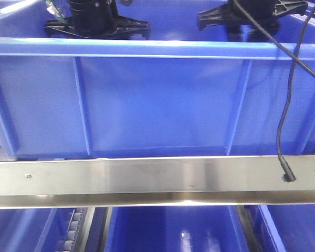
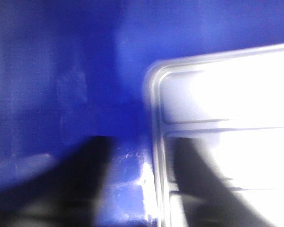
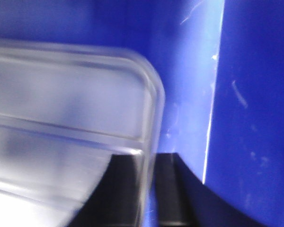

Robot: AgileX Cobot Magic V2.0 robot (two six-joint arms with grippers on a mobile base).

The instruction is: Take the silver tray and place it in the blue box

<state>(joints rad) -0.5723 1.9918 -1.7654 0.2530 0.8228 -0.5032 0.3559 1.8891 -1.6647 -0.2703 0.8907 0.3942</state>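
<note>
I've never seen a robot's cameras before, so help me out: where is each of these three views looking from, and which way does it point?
Front view: sits low, level with the ribbed outer wall of the blue box; both arms' black wrists show above its rim.
Left wrist view: rides the left arm, looking down into the box at the silver tray; the left gripper straddles its rim.
Right wrist view: likewise, the right gripper at the tray's opposite end.
Both wrist views share tray and box.

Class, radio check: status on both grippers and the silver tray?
Both jaws straddle the silver tray rim at opposite ends; closure unclear, blurred. Tray inside the blue box. Nothing obstructing.
</note>
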